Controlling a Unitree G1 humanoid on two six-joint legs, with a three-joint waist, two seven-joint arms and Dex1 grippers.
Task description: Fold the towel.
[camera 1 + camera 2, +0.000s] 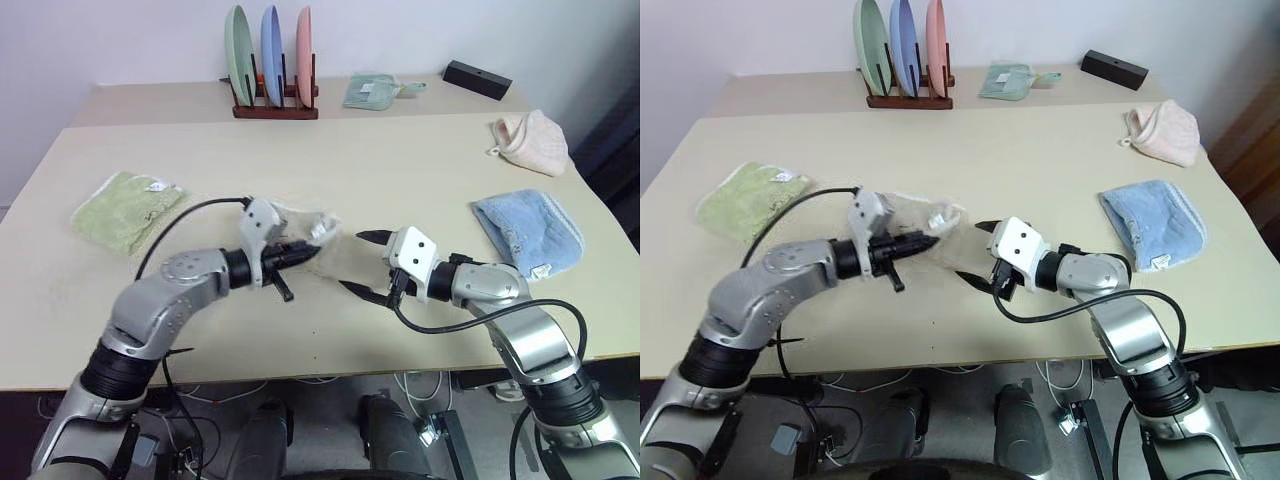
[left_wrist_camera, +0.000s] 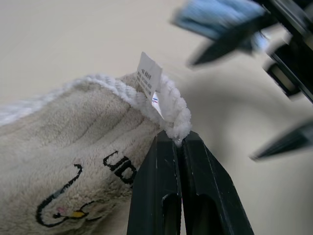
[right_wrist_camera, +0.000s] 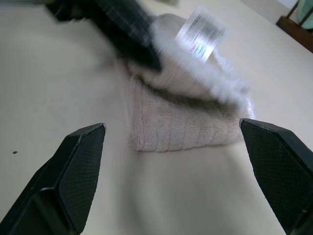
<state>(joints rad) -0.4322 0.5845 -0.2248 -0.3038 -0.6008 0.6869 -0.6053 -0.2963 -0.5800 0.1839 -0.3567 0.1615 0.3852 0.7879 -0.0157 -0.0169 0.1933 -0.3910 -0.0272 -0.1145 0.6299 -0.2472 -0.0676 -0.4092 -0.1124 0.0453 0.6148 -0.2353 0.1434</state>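
Two grippers meet over the middle of the table [image 1: 420, 160], and the towel [image 1: 322, 245] lies between them, a little left of centre in the head view. The left gripper [image 1: 312, 246] has its fingers pressed together on the towel's white corded edge, right beside the small care tag [image 2: 148, 75]; the pinched corner is raised off the table while the rest of the cloth still rests flat beneath it. The right gripper [image 1: 362, 262] stands spread wide, holding nothing, its fingers [image 3: 80, 171] aimed left at the towel's near edge and just apart from it.

The left gripper is on the towel; the right one faces it from the frame's right. So the fold probably turns on the left arm carrying its corner across, with the right gripper free to take or pin the opposite edge.

The towel is thick, beige, ribbed terry with a white twisted trim and a dark stitched motif near the held corner; it looks soft and limp, likely to sag from a single pinch. The table is smooth, matte and pale.
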